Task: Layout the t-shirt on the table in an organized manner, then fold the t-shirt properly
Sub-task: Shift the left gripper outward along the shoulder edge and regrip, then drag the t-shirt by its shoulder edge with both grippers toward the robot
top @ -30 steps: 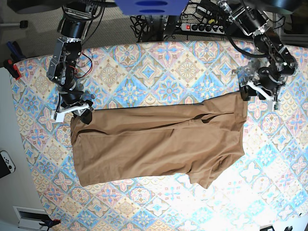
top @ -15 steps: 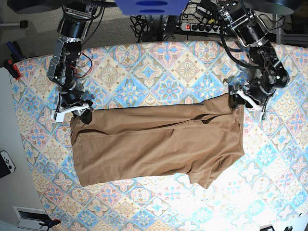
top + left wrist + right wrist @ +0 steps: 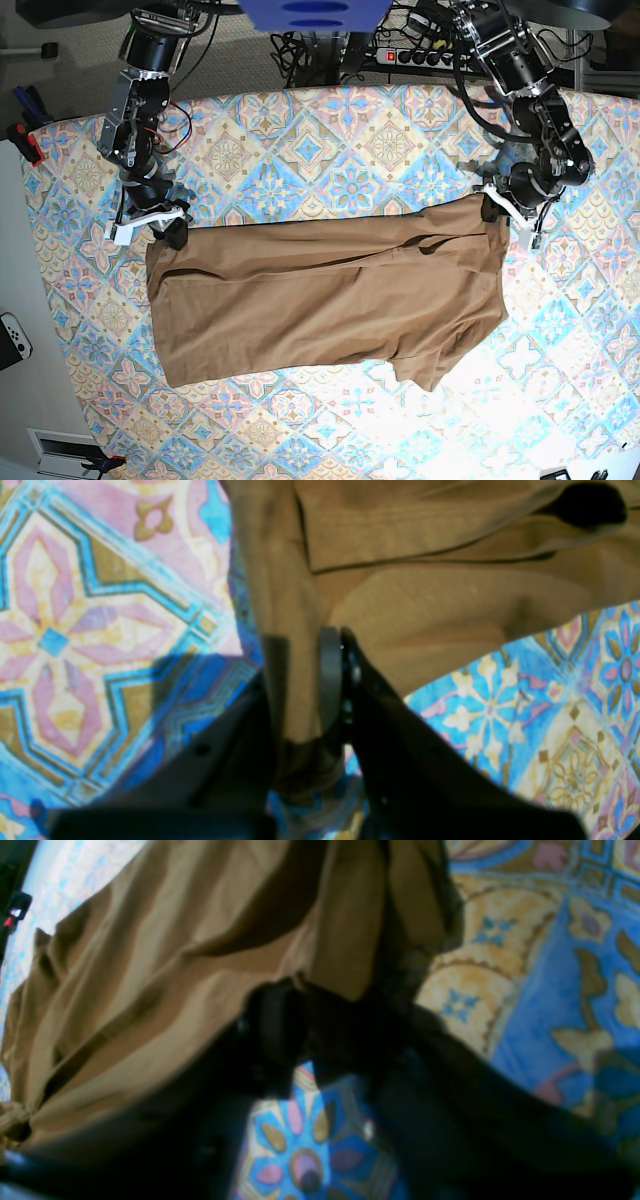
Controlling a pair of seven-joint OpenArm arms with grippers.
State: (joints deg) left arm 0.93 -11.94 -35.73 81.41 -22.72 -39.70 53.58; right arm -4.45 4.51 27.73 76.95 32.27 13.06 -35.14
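Now the left gripper (image 3: 492,207) has come down and pinches the shirt (image 3: 330,295) at its far corner; the right gripper (image 3: 170,228) is closing on the opposite corner. Shirt lies spread on the surface (image 3: 330,130), ready for stretching flat.

A black power strip (image 3: 425,57) with a red switch at its left end lies along the far side of the base view. Just left of it, a tangle of black cables (image 3: 318,58) hangs under a rounded blue object (image 3: 310,12). Far to the strip's left is grey floor (image 3: 65,75), with a red-and-black clamp (image 3: 25,138) lower down. Well below that, still left of the strip, a white game controller (image 3: 12,338) rests on a pale surface (image 3: 35,400), and a white slotted plate (image 3: 58,450) sits nearest the bottom corner. Strong light glares far below the strip, to its right.
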